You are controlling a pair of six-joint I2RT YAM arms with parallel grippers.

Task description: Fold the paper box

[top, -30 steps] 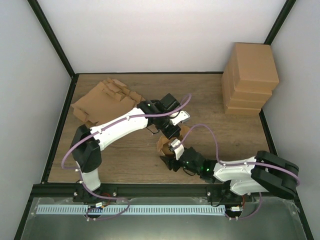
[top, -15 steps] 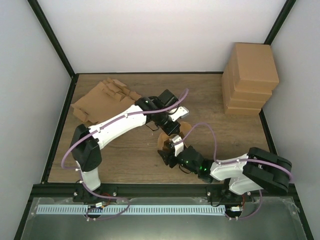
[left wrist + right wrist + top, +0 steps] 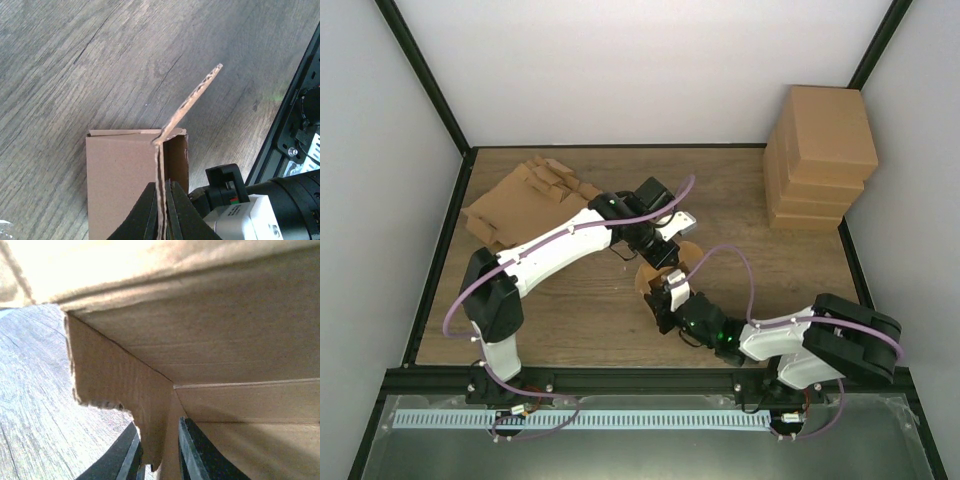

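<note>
The paper box [image 3: 648, 281] stands partly formed near the middle of the wooden table [image 3: 560, 310], between the two arms. The left tool [image 3: 161, 186] reaches down from above and is pinched tight on the top edge of an upright box wall, with one loose flap [image 3: 192, 97] slanting away beyond it. The right tool [image 3: 157, 432] comes in low from the near side, its jaws narrow and astride an inner cardboard panel; whether they press it I cannot tell. A stack of folded boxes [image 3: 820, 160] sits back right, flat cardboard blanks [image 3: 525, 200] back left.
</note>
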